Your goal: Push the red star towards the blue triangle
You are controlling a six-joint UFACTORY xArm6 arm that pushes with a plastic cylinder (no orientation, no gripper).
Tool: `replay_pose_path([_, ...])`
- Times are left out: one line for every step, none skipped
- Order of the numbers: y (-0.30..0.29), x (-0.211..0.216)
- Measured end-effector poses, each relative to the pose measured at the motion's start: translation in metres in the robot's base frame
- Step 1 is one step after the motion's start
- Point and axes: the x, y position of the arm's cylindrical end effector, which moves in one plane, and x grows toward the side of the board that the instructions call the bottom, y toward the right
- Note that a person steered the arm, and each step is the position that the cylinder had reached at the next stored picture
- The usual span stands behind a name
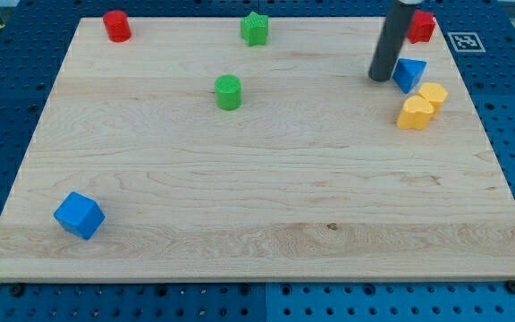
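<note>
Inventory, one camera view, as I read it from the remote station:

1. Tabletop [257, 206]: light wooden board on a blue perforated base.
2. My tip [381, 78]: lower end of the dark rod, upper right of the board. No claw on this rig, so nothing opens or closes and nothing is held; the rod only rests its end on the wood.
3. Red star [421, 27]: near the view's top right edge, just right of the rod shaft and partly hidden by it, so shape is hard to confirm. It sits above and to the right of my tip.
4. Blue triangle [409, 73]: just right of my tip, v. close; can't tell if touching. Below the red star, w/ a small gap between them.
5. Yellow blocks, two: one [433, 95] just below-right of the blue triangle, the other [415, 114] touching it on its lower left. Shapes unclear, roughly rounded/heart-like.
6. Green star [255, 29]: top centre.
7. Green cylinder [228, 92]: below-left of the green star, well apart from my tip.
8. Red cylinder [117, 25]: top left corner area.
9. Blue cube [80, 216]: lower left, far from everything else.
10. Black-and-white marker tag [465, 40]: off the board, top right.
</note>
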Motion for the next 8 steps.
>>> replay_pose_path([-0.010,-0.026])
replay_pose_path([0.026,-0.028])
replay_pose_path([0.088,-0.029])
replay_pose_path([0.155,-0.036])
replay_pose_path([0.170,-0.088])
replay_pose_path([0.161,-0.131])
replay_pose_path([0.156,-0.131])
replay_pose_path([0.125,-0.131])
